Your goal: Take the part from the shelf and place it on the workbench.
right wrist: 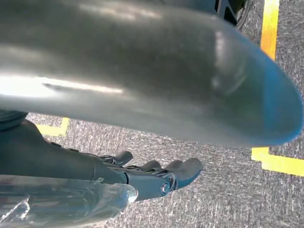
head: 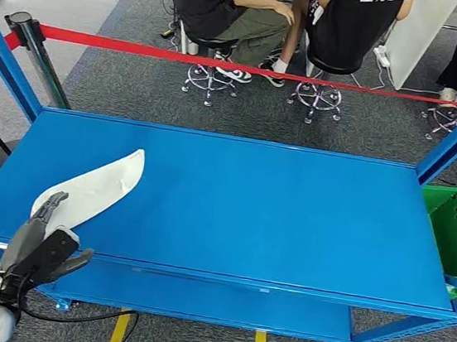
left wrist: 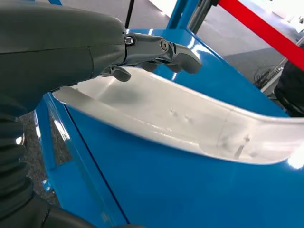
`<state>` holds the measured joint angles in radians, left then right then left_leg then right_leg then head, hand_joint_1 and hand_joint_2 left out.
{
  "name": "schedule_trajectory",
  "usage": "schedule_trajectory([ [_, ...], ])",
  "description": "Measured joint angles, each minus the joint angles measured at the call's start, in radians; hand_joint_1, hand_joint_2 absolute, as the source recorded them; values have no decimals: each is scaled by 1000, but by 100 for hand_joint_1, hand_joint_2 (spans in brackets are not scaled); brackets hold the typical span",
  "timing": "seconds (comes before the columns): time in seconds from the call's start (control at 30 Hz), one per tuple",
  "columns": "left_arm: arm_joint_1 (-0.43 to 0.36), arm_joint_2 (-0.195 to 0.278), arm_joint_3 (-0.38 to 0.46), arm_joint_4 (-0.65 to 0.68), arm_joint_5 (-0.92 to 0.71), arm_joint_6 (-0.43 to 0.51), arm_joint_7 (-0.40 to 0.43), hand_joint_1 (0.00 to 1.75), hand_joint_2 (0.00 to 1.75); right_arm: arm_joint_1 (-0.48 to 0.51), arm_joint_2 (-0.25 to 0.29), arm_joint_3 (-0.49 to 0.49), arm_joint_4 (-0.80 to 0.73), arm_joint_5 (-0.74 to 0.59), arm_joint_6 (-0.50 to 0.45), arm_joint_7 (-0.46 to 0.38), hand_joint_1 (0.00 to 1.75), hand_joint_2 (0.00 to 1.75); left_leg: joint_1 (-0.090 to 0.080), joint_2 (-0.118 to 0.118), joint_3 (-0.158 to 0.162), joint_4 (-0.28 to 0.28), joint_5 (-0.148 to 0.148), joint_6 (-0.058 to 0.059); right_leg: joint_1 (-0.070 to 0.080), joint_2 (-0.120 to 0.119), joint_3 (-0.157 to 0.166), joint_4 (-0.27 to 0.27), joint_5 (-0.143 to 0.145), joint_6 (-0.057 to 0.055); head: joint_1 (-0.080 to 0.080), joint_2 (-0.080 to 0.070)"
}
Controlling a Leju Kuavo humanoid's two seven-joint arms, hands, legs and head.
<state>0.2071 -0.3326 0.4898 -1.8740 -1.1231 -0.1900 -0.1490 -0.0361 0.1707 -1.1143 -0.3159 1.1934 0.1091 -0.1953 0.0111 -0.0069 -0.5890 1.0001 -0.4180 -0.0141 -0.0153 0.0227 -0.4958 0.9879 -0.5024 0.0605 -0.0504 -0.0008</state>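
Note:
A long white curved part [head: 98,188] lies on the left of the blue shelf's top board [head: 259,208], its near end by the front edge. My left hand [head: 47,240] is at that near end, with the fingers [head: 51,203] stretched over the part and the thumb spread beside the shelf's front edge. In the left wrist view the fingers [left wrist: 172,50] reach just above the hollow face of the part [left wrist: 179,118], and I see no closed grip. My right hand [right wrist: 143,175] hangs over grey carpet, fingers loosely extended and holding nothing.
A green bin [head: 454,232] hangs at the shelf's right end. Behind the shelf runs a red barrier tape [head: 227,62] from a black post [head: 38,56], and people sit on stools [head: 210,73] beyond it. Yellow floor tape [right wrist: 272,161] marks the carpet below my right hand.

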Motion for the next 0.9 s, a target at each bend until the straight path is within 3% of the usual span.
schedule_trajectory([
  [0.53, -1, 0, -3, 50, -97, -25, 45, 0, 175, -4, -7, 0, 1, 26, -5, -1, 0, 0, 0, 0, 3, -3, 0, 0, 0, 0, 2, 0, -1, -1, 0, 0],
  [0.9, -55, 10, 53, 108, -225, 35, 126, 0, 175, -14, -8, -12, 3, 45, -8, 22, 0, 0, 0, 0, 4, -4, 1, -1, 0, 0, 2, 0, -1, -1, 0, 0],
])
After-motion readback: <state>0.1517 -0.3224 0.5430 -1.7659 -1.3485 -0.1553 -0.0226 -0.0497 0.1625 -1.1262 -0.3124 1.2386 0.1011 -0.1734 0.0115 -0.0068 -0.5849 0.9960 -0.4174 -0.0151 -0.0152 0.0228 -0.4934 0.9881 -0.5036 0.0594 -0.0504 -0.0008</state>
